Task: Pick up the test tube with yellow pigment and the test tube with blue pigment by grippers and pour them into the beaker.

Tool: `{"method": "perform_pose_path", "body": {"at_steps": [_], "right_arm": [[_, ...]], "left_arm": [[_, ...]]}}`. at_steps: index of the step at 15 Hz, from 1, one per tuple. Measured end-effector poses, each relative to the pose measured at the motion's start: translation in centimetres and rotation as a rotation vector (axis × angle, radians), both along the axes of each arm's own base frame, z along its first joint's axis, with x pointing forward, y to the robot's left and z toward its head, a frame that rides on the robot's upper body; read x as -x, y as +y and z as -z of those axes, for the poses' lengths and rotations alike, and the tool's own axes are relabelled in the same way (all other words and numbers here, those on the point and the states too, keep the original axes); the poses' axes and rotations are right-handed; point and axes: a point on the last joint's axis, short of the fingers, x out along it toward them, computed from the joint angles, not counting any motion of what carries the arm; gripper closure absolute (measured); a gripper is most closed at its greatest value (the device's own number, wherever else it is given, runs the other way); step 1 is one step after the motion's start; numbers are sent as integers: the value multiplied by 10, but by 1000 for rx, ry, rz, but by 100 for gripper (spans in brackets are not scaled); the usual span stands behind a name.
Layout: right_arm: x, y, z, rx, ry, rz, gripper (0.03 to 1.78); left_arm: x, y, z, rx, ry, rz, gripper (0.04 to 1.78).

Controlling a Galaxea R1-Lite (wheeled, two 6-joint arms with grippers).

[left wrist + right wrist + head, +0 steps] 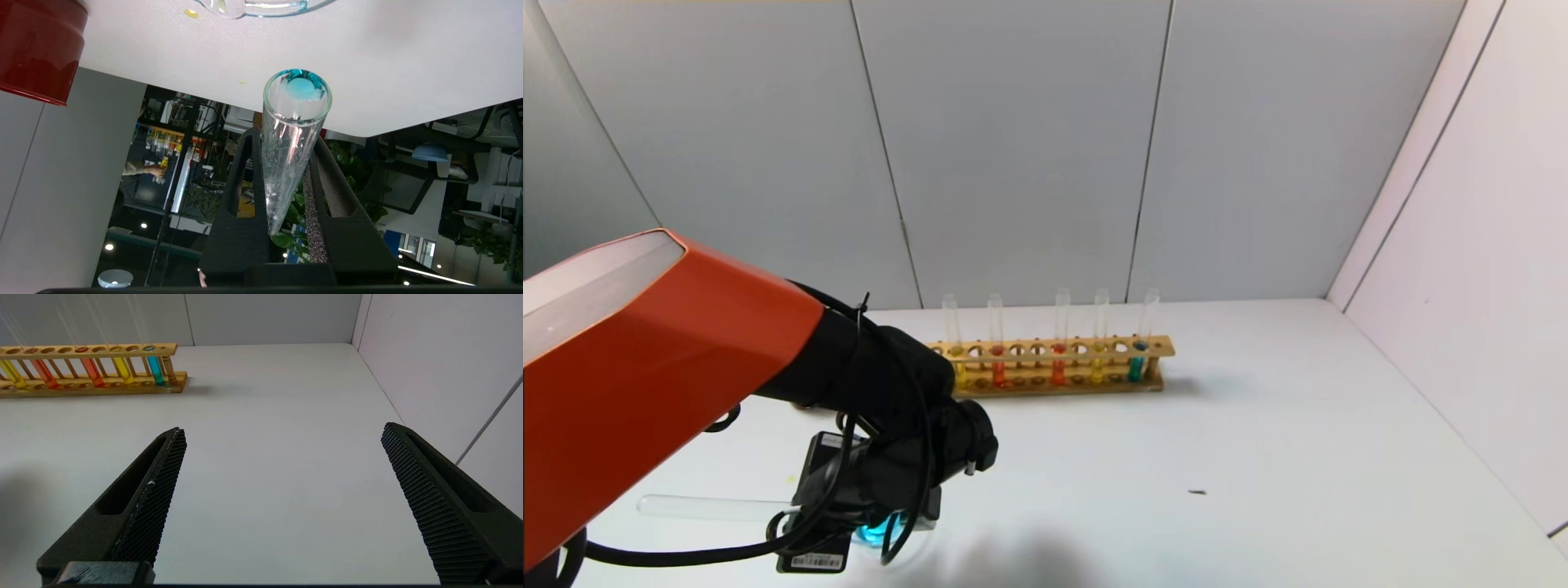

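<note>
The head camera looked down from above across the white table. Both it and the low, forward-facing right wrist camera showed the wooden rack. The left wrist camera sat close, inverted.

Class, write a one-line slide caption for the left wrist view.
Left gripper clamps a tipped test tube, blue liquid at its mouth, near the beaker.

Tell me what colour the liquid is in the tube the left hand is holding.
Teal-blue, pooled at the mouth of the test tube held in the left hand; clearest in the left wrist view.
</note>
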Motion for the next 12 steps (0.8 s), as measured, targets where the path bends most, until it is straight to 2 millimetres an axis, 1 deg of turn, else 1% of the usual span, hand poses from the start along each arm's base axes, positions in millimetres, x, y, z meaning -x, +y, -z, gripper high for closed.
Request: {"method": "perform_pose_path", "body": {"at_steps": [2, 3, 5, 7, 9, 12], "right_arm": [[0, 0, 0, 0, 0, 0, 7], [0, 0, 0, 0, 0, 0, 7], [0, 0, 0, 0, 0, 0, 7], [0, 0, 0, 0, 0, 0, 7], [0, 0, 0, 0, 1, 0, 7], [0, 0, 0, 0, 0, 0, 7]], "left_arm": [[0, 0, -6, 28, -29, -9, 152], [-1, 1, -13, 52, -61, -23, 152], [-9, 11, -36, 121, -158, -90, 152], [-17, 24, -63, 246, -282, -190, 152], [-19, 34, -87, 384, -421, -296, 152], [-13, 56, -122, 486, -562, -374, 152]]}}
